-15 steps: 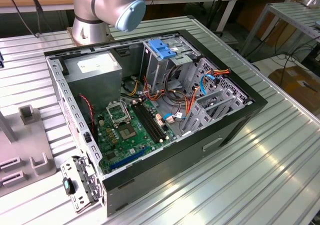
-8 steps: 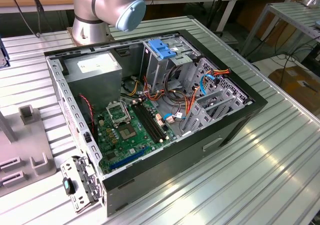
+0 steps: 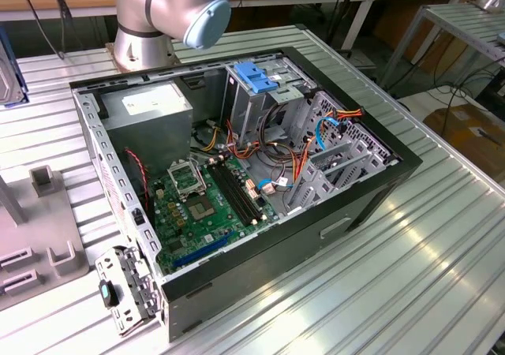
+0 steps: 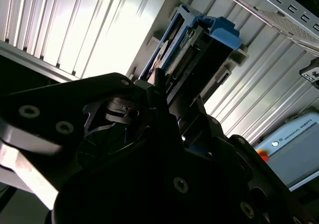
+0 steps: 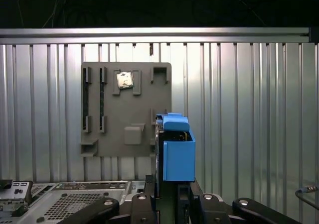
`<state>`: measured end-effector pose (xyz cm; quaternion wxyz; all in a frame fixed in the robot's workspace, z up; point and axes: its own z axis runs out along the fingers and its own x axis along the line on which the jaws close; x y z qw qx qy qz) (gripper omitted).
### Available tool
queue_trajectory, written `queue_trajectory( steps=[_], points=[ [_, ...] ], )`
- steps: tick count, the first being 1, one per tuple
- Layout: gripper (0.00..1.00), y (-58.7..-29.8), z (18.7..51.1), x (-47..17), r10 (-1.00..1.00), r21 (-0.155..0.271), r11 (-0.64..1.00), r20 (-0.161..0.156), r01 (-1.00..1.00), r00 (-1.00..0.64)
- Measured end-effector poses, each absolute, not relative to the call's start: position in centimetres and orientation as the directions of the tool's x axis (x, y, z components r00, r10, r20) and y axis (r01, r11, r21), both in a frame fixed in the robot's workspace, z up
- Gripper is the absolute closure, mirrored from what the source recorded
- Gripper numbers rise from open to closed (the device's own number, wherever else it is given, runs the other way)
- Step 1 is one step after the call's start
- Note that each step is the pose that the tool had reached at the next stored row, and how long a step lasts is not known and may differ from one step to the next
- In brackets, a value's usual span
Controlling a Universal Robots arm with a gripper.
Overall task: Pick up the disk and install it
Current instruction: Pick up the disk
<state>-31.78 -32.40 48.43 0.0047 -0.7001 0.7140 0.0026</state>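
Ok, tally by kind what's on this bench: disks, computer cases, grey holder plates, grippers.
disk: 1
computer case: 1
grey holder plate: 1
gripper: 1
Total: 4

Shiny ribbed metal table (image 3: pixel 410 276), plastic-framed disk (image 5: pixel 178 154)

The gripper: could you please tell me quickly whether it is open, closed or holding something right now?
Gripper: closed, holding the disk on edge, as seen in both wrist views.
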Motion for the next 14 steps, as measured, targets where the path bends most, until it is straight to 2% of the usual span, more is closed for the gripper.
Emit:
queue_trajectory(
  steps=[14],
  points=[
    [0.65,-32.4,48.4,-28.8,-1.0,-0.003,0.02,-0.01,-1.0,-0.02]
  ],
)
